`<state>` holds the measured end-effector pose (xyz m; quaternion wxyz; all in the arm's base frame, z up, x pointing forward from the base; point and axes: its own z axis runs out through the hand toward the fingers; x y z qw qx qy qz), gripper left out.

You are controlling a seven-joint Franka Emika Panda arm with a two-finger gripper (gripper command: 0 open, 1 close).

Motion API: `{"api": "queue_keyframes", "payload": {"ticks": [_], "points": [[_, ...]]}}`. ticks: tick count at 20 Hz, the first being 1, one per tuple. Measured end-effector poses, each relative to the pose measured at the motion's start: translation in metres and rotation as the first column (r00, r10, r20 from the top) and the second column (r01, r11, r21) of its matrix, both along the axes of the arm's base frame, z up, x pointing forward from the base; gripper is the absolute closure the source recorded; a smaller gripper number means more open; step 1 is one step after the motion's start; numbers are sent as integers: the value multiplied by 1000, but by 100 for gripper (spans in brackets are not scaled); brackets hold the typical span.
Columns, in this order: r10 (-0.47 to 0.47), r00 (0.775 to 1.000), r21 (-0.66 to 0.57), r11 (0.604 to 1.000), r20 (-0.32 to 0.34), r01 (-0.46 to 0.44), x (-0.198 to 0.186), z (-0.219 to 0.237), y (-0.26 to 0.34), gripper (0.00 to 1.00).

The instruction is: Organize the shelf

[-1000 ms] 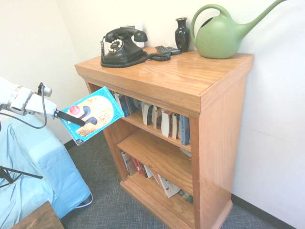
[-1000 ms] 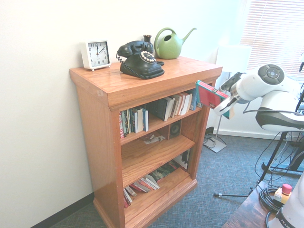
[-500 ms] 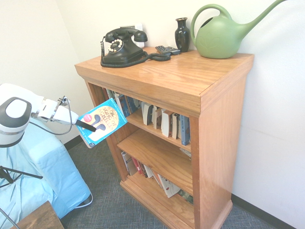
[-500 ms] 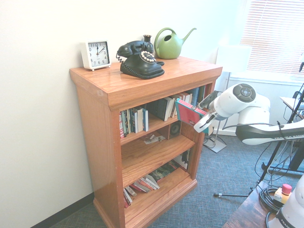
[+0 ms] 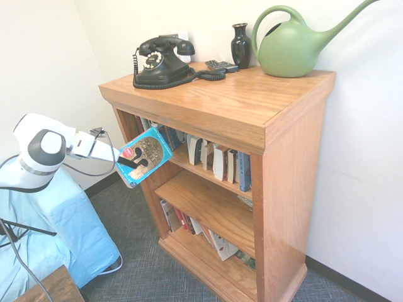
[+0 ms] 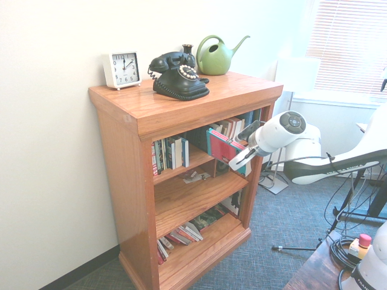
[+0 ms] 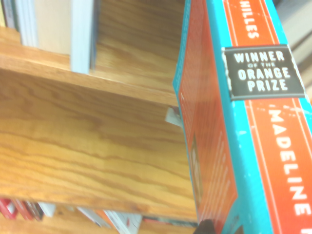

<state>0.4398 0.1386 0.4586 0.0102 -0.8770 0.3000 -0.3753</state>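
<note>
Wooden shelf (image 5: 252,107), jaws gripping teal book (image 5: 143,156)

On the spine of the teal and orange book (image 7: 253,146) we read "WINNER OF THE ORANGE PRIZE" in a dark box, with "MADELINE" below and "HILLES" above. The white clock (image 6: 121,69) shows numerals too small for us to read surely.

Black telephone (image 5: 162,61), dark vase (image 5: 240,45), green watering can (image 5: 296,45), white clock (image 6: 121,69); blue sheet (image 5: 47,233) over bulky furniture.
</note>
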Motion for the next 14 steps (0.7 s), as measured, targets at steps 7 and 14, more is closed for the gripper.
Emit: {"api": "queue_keyframes", "payload": {"ticks": [7, 14], "points": [[9, 1000, 49, 999, 11, -9, 37, -24, -2, 100], [34, 999, 88, 996, 3, -34, 72, -38, 14, 100]]}}
